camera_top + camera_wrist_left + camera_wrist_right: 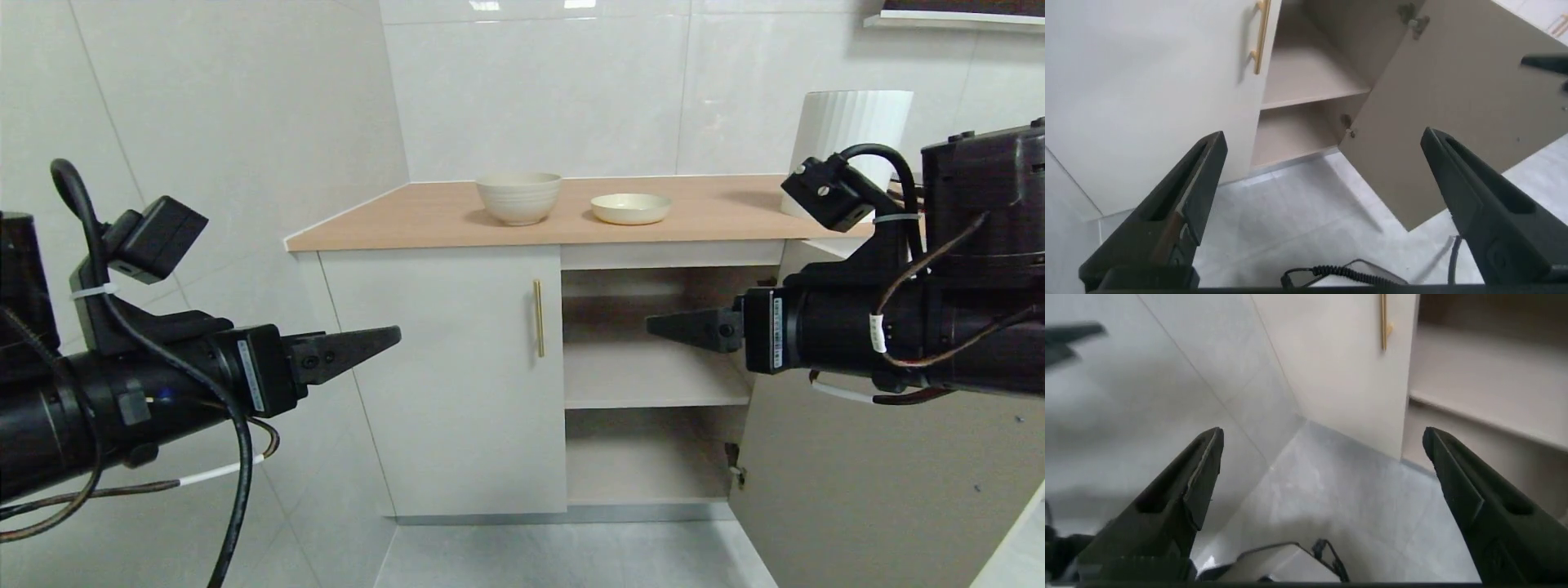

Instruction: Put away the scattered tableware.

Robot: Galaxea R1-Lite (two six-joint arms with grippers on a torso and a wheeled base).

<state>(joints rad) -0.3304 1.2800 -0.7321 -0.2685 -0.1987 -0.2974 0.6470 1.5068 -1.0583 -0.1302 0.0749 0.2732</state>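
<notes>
The left gripper (pixel 392 334) hangs in front of the cabinet's closed door (pixel 445 384), its fingers (pixel 1180 204) spread wide with nothing between them. Above and beyond those fingers, on the table (pixel 392 220), stands the cream bowl (pixel 518 198). To its right, apart from it, lies the shallow dish (pixel 630 208), above and beyond the right gripper (pixel 653 325). That gripper's fingers (pixel 1478 498) are also wide and bare, their tips before the open compartment's shelf (pixel 653 380). Above and behind them a ribbed white vessel (pixel 853 126) stands on the table, and below them is the open door (pixel 857 490).
</notes>
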